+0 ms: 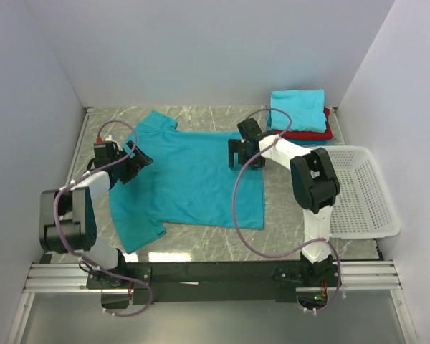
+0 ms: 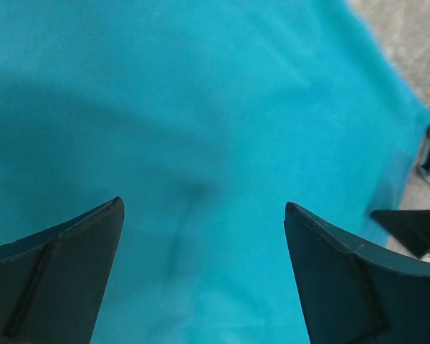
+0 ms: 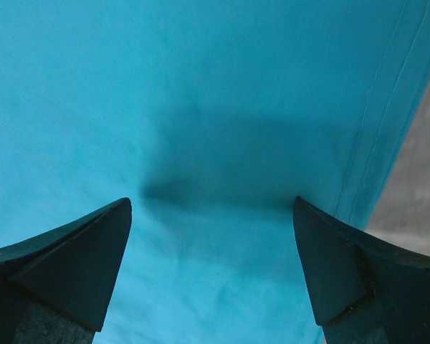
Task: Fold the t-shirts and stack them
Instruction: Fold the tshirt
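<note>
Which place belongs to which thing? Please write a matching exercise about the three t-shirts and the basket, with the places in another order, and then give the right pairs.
Things:
1. spread teal t-shirt
2. folded teal t-shirt
3. red t-shirt
4. white basket

Places:
A. at the right side of the table, beside the right arm
B. lying flat in the middle, under both grippers
C. on top of the pile in the far right corner
D. under another shirt, with only its edge showing

Pairs: 1-B, 2-C, 3-D, 4-A
</note>
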Robot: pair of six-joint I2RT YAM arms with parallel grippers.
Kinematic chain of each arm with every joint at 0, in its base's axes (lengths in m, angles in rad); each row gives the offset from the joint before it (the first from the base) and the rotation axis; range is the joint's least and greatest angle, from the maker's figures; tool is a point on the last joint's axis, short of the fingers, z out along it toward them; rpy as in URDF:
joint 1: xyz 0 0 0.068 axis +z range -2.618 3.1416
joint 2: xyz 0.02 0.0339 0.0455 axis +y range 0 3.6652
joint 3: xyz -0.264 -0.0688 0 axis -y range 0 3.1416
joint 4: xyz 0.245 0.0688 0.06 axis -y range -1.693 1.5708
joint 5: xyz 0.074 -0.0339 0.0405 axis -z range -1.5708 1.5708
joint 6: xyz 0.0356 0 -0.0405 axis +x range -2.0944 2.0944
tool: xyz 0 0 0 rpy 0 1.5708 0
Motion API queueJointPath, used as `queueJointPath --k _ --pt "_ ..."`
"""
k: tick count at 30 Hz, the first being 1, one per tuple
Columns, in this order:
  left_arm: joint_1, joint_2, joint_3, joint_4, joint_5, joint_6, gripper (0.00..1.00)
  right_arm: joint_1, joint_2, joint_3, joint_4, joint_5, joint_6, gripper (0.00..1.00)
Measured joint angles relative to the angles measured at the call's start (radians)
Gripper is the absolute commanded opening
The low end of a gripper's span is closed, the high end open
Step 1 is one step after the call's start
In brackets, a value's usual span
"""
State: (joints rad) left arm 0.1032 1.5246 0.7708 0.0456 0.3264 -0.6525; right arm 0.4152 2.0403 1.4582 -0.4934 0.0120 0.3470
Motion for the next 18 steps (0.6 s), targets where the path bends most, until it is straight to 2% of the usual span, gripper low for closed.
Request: queueJointPath --k 5,18 --pt "0.001 0.122 0.022 0.039 0.029 -0.016 0.99 -0.028 0.051 0.077 -0.011 -0.002 0.0 1.0" --pt "0.0 0.262 0.148 0.112 0.078 -0.026 0.99 -0.086 0.229 0.364 -0.095 -0.017 -0.028 1.0"
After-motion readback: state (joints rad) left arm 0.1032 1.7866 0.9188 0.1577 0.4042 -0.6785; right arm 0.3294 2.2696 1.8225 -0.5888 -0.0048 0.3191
